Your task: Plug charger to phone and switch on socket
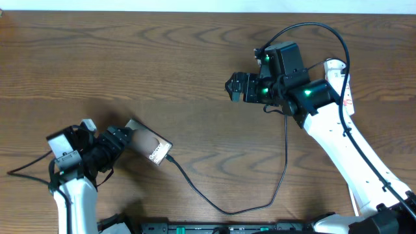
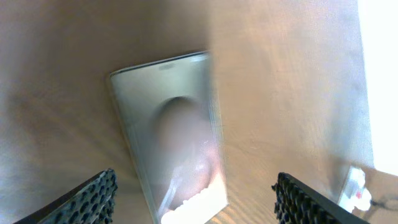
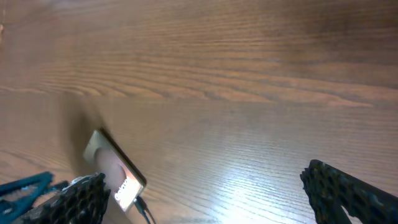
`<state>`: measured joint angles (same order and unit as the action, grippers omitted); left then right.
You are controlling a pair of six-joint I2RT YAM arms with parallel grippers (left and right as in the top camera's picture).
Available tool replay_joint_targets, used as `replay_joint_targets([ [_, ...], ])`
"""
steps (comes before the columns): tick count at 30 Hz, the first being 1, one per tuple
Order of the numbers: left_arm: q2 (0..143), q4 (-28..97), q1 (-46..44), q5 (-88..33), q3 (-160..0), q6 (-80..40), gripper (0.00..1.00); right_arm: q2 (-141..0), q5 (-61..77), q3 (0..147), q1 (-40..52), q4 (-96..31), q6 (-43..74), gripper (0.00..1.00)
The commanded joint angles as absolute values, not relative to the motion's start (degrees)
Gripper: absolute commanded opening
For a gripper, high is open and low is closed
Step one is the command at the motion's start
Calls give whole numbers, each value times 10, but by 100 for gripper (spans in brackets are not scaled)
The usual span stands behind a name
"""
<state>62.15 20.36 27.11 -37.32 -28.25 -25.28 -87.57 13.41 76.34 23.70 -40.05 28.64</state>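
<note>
Left gripper [image 1: 122, 140], right gripper [image 1: 231, 87], both open; one phone [image 1: 151, 145], one charger [image 1: 229, 212].

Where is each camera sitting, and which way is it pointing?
Overhead: fixed above the table, looking straight down; the left arm and right arm show, with the phone and a black cable.
Left wrist: on the left arm, looking down between the open left fingers at the phone, close up.
Right wrist: on the right arm, looking across the table past the open right fingers towards the phone, farther off.
Shared: all three show the phone.
</note>
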Motion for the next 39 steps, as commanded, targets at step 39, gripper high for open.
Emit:
replay_joint_targets([
  [39,525,194,-66,-66,-412,-144,93,-927,83,762,-218,-461,65,99],
])
